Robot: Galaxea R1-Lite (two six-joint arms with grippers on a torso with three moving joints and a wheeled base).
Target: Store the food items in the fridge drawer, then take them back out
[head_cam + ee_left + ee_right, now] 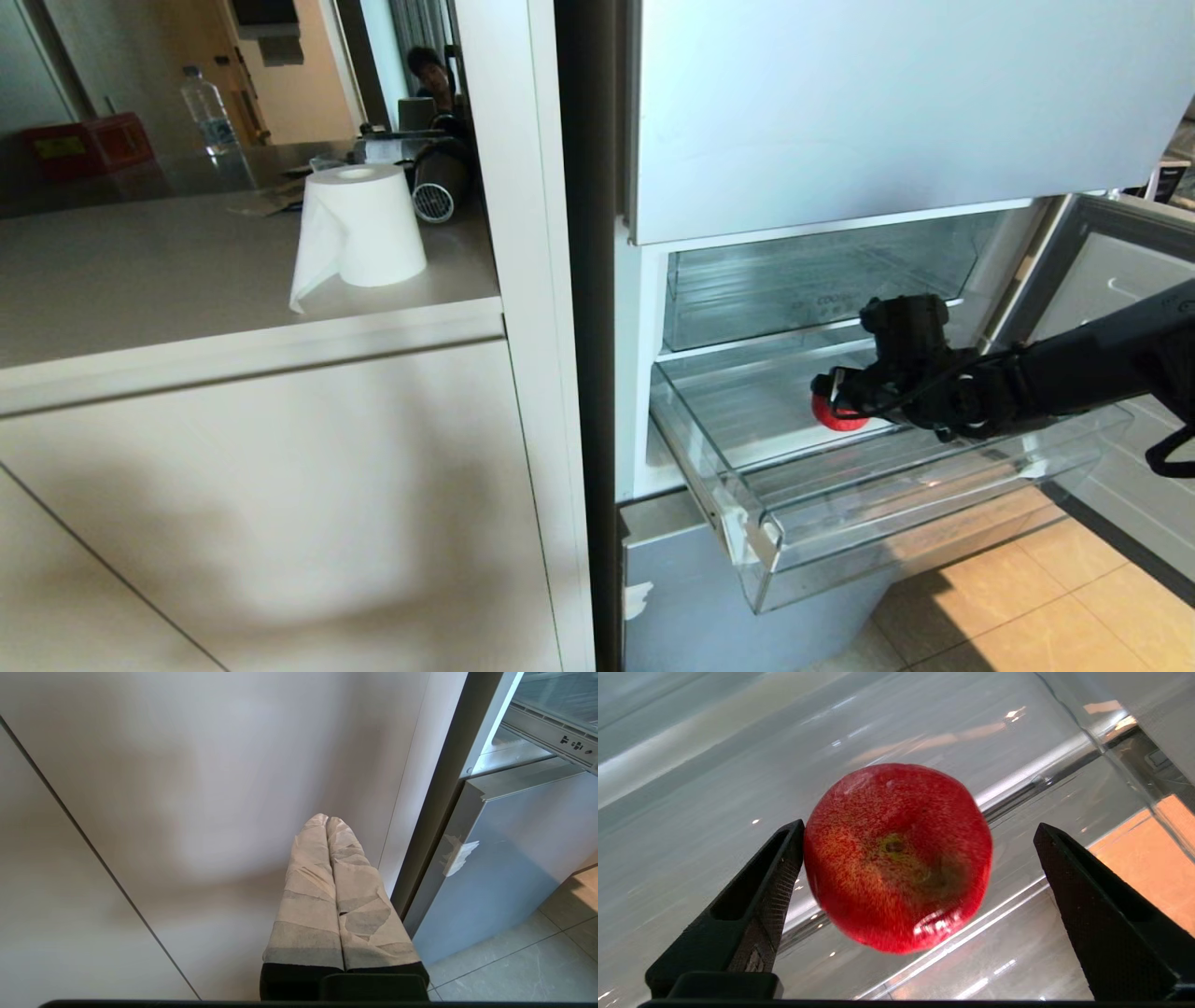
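Observation:
A shiny red apple (837, 416), one of the food items, lies on the ribbed floor of the pulled-out clear fridge drawer (887, 523). My right gripper (834, 392) reaches into the drawer from the right and stands open around the apple. In the right wrist view the apple (896, 858) shows its greenish dimple between the spread black fingers of the right gripper (919, 825). One finger (784, 858) sits right against it and the other stands well apart. My left gripper (327, 819) is shut on nothing, parked low beside the white cabinet panel.
Above the drawer is a deeper clear compartment (822, 280). The fridge door (1111, 280) stands open at the right. On the counter to the left stand a paper roll (359, 229) and a water bottle (207, 112). A person (429, 75) is behind.

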